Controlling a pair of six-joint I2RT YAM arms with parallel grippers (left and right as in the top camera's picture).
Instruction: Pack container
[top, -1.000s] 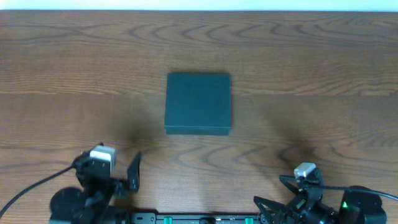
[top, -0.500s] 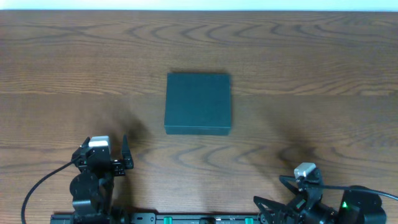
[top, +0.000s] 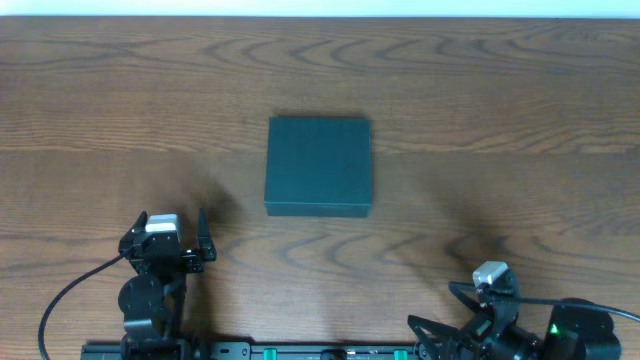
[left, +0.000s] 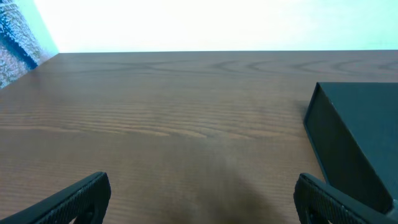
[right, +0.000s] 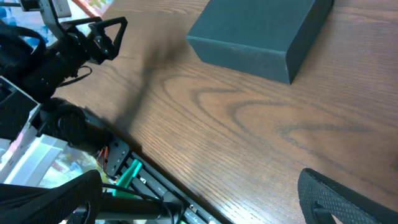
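Overhead, the container (top: 318, 165) lies shut mid-table (top: 500, 100). Left gripper (top: 170, 228), near-left of it, is spread. Right gripper (right: 199, 202) is spread too.

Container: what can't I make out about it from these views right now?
- Inside of the container: hidden in every view, since it is shut.
- Hinge side: not distinguishable overhead, all surfaces uniformly dark.
- Right part: cut off by the frame edge, left wrist view.
- Far side: cut off by the top edge, right wrist view.
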